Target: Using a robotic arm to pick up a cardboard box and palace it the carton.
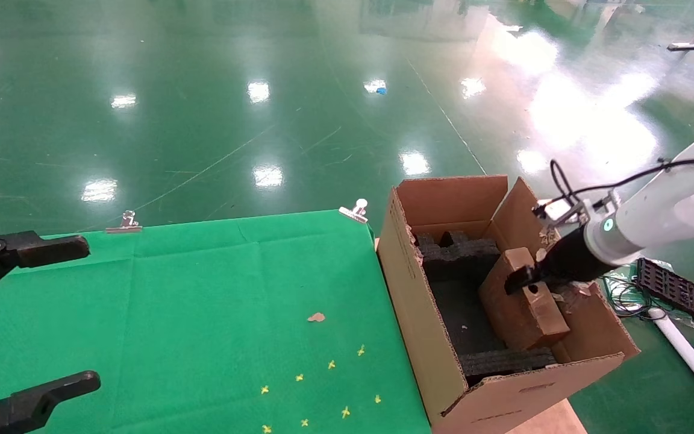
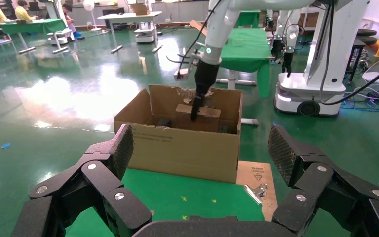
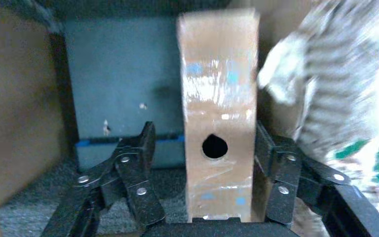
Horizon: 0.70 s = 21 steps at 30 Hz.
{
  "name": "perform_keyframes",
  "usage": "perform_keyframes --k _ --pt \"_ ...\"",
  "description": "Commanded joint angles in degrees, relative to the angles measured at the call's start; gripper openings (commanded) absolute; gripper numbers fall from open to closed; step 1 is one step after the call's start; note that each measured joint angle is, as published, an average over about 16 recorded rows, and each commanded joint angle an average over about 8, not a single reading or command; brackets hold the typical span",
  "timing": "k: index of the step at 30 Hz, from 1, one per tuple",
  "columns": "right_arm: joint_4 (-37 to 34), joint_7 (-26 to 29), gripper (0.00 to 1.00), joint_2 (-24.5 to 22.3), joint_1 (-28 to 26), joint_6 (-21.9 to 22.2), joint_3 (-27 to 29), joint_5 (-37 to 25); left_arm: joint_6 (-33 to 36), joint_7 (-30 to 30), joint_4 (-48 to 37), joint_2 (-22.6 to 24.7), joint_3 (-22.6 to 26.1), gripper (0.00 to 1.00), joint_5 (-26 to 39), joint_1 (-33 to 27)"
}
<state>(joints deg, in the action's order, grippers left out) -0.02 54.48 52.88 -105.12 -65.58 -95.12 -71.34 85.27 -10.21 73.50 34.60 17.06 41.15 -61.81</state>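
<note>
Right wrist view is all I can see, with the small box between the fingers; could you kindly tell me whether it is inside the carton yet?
Observer: Yes. The head view shows the cardboard box inside the carton, with the right gripper at its upper end.
Operator: Thank you. Is it lying flat?
Observer: No, it leans tilted, between the black foam blocks at the back and front of the carton.
Operator: And where is the other arm, please?
Observer: The left gripper hangs open over the green cloth on the table, well away from the carton.
</note>
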Motion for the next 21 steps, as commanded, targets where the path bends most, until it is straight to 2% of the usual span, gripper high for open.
perform_keyframes --k 1,7,12,21 --pt "-0.06 -0.07 1.0 -0.16 -1.12 -0.18 -0.09 -0.12 0.0 0.0 0.0 0.0 0.01 1.0 0.0 0.0" --pt "1.0 -2.93 1.0 -1.35 -8.59 -0.88 0.81 1.12 -0.01 0.01 0.0 -0.01 0.02 1.0 -0.02 -0.01" --pt "2.14 -6.53 1.0 -2.74 -14.58 0.58 1.95 2.6 -0.02 0.02 0.0 -0.02 0.04 1.0 -0.03 -0.01" --pt "3.5 -9.26 1.0 -4.09 -18.31 3.71 3.53 4.07 -0.03 0.03 -0.01 -0.02 0.06 1.0 -0.05 -0.01"
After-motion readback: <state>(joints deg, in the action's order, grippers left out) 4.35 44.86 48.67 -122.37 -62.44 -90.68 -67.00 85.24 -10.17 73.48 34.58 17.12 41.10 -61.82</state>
